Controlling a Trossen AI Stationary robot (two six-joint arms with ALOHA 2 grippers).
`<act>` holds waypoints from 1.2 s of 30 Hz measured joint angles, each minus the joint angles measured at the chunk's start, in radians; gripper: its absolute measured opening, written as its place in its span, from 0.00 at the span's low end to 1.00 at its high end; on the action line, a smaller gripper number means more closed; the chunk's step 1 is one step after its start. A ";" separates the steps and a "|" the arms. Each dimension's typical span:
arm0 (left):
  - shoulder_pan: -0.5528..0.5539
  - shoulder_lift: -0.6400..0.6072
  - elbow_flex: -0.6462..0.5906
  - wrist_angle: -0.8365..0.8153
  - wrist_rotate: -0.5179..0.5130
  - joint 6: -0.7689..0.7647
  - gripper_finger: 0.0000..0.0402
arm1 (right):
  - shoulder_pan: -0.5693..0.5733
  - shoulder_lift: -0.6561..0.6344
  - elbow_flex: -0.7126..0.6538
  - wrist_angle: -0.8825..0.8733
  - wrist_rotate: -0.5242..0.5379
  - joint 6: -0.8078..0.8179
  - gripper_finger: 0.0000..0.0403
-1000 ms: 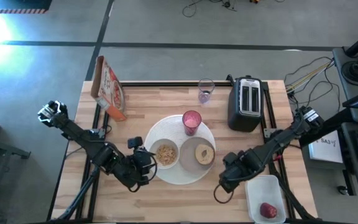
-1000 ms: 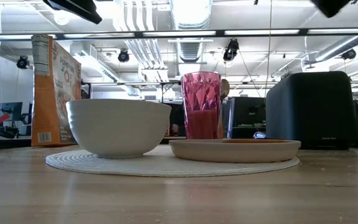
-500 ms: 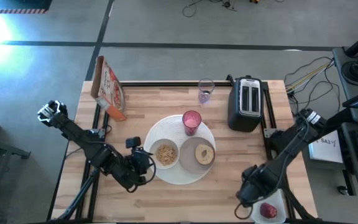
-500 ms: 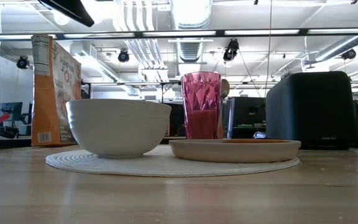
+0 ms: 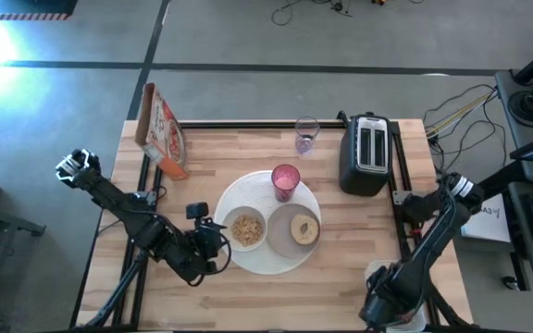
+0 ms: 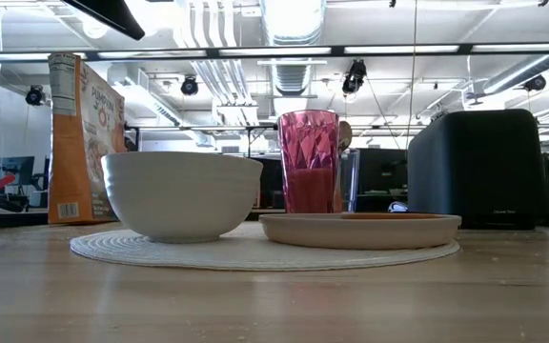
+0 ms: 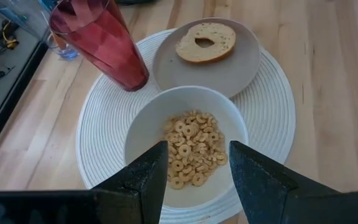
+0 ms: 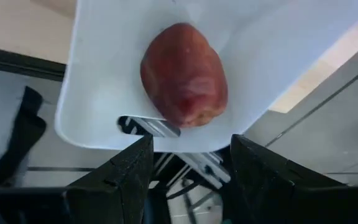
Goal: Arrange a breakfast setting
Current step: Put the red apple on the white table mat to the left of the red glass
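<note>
One item remains outside the setting: the red apple (image 8: 184,74). The right gripper (image 8: 188,146) hangs directly over it with its two dark fingers spread wide, one on either side and neither touching. The apple lies alone in a shallow white rectangular tray (image 8: 98,68) at the table's near right corner. In the high view the right arm now covers that tray almost entirely, so the apple cannot be made out there.

Change noted: a second ago the right gripper stood over bare wood just right of the large round white plate (image 5: 239,199); it has since swung out to the corner and come over the tray. Judged meaning: the apple fetch is under way, with grasp not yet made.

The left gripper (image 7: 197,171), fingers parted and holding nothing, waits unmoved at the near left edge of the plate, looking down on the small white bowl (image 7: 185,146) of ring cereal.

Already in place on the white plate:
- small white bowl, left
- small grey plate (image 7: 244,56) carrying the bagel half (image 7: 205,40), right
- pink faceted tumbler (image 7: 101,43), behind them

An orange-handled spoon is not visible in any view.
</note>
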 joint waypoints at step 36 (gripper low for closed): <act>0.000 -0.003 0.000 0.001 -0.016 0.053 0.39 | 0.014 0.216 0.002 -0.108 -0.078 -0.529 0.51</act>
